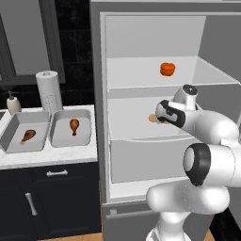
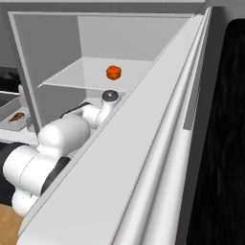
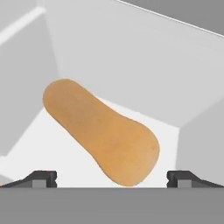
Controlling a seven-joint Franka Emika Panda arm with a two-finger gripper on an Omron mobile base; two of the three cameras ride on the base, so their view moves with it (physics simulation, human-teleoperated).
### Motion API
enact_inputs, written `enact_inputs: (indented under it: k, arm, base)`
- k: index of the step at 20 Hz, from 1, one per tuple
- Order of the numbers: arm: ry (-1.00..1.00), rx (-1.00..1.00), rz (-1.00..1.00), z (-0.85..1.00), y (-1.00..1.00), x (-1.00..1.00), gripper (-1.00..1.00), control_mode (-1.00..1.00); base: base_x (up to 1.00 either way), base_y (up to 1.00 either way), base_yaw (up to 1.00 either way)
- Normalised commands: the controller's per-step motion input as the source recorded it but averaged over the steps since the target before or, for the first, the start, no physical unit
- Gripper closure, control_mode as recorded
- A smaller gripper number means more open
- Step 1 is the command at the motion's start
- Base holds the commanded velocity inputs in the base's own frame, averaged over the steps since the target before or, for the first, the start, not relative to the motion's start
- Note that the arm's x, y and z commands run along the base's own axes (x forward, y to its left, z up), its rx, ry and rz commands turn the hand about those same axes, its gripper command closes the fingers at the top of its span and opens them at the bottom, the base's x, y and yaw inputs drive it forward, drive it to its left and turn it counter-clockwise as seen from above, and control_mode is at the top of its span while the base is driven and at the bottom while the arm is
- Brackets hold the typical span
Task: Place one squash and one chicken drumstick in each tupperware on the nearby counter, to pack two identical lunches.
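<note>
A pale tan squash lies on the fridge's middle shelf, right in front of my open gripper, its fat end reaching down between the two fingertips. In the left base view a bit of that tan squash shows beside my hand. An orange-red squash sits on the shelf above and is also seen as the orange squash in the right base view. On the white counter stand two grey tupperware tubs, left and right. Each holds one chicken drumstick, left and right.
The fridge stands open, and its door runs close along my right side. A paper towel roll and a soap dispenser stand behind the tubs. Navy cabinets with bar handles lie under the counter.
</note>
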Motion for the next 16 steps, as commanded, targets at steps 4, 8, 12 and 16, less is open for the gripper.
enact_inputs:
  k: [4,8,12,16]
  arm:
    - [0.0,0.0,0.0,-0.1,-0.02,0.38,-1.0,-1.0]
    - [0.0,0.0,0.0,-0.09,0.0,0.18,-1.0,-1.0]
    - [0.0,0.0,0.0,-0.12,0.0,0.08,-1.0,-1.0]
    - [0.0,0.0,0.0,-0.28,0.0,0.06,1.0,-1.0]
  base:
    - [0.0,0.0,0.0]
    - [0.0,0.0,0.0]
    - [0.0,0.0,0.0]
    - [0.0,0.0,0.0]
